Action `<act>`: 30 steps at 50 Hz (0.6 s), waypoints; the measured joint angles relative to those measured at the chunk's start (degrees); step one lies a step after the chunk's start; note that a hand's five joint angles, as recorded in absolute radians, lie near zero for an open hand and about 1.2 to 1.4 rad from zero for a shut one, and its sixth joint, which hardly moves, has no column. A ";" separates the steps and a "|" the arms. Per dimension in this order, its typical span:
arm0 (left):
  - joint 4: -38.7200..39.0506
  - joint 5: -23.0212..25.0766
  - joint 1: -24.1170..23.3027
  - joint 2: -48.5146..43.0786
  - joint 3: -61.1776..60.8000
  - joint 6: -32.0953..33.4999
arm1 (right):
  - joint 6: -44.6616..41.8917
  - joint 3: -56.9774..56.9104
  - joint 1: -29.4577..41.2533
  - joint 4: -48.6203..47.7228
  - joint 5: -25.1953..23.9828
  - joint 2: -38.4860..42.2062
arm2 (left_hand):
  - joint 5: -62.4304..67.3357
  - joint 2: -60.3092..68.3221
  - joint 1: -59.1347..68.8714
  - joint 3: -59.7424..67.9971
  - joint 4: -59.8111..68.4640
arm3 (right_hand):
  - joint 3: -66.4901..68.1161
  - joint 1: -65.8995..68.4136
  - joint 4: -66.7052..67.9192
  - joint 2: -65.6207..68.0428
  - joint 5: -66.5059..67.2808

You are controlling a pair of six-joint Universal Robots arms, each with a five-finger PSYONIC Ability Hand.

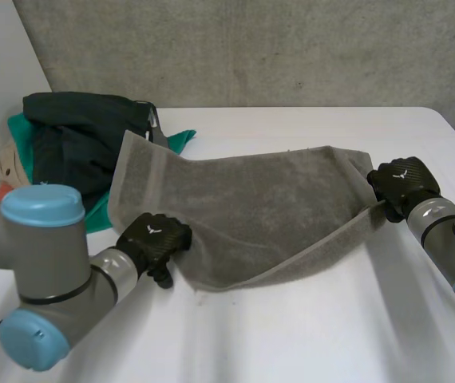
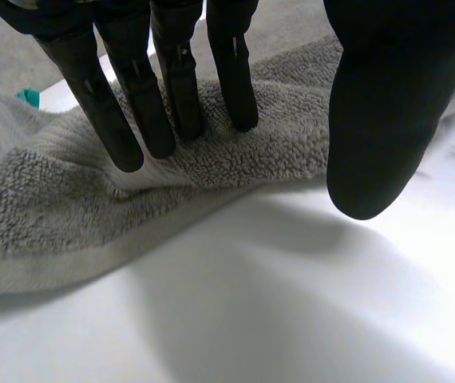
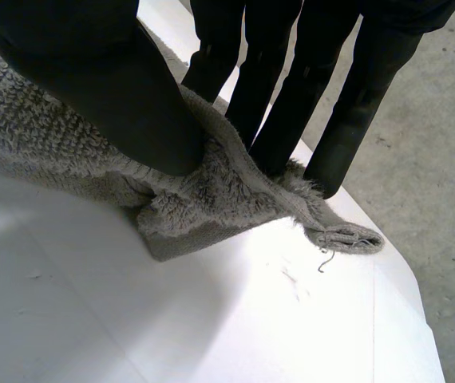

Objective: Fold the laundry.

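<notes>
**Operator:** State the location of the workpiece.

**Technician:** The grey towel (image 1: 243, 215) lies on the white table (image 1: 331, 335), spread between the two hands. It is partly doubled over, with a loose fold along the edge nearest the robot. A pile of dark and green clothes (image 1: 76, 144) sits beyond the left robot hand (image 1: 154, 238), and the towel's far corner overlaps it.

**Operator:** Hand states?

**Technician:** The left robot hand is released. Its fingers (image 2: 180, 88) are straight, with the tips pressing down on the towel's near edge, and its thumb (image 2: 387, 120) is clear of the cloth, over bare table. The right robot hand (image 1: 403, 185) is grasping the towel, with a corner bunched between its thumb (image 3: 124, 96) and fingers (image 3: 275, 120).

**Operator:** Handling characteristics?

**Technician:** I judge it to be soft, light terry. It sags and creases, holds no shape, and is unlikely to slip from a pinch. Take hold at corners or hemmed edges, not mid-panel. The left robot hand probably needs a thumb-and-finger pinch on the edge under its fingertips before lifting. A loose thread (image 3: 323, 259) at the right-hand corner could snag.
</notes>
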 measured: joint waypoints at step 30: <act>-0.68 -0.68 -4.80 -14.56 21.80 -2.46 | -0.30 0.13 0.08 0.13 0.05 0.11 | 33.36 33.67 32.17 33.02 34.00 | 0.00 0.00 0.17 0.00 0.00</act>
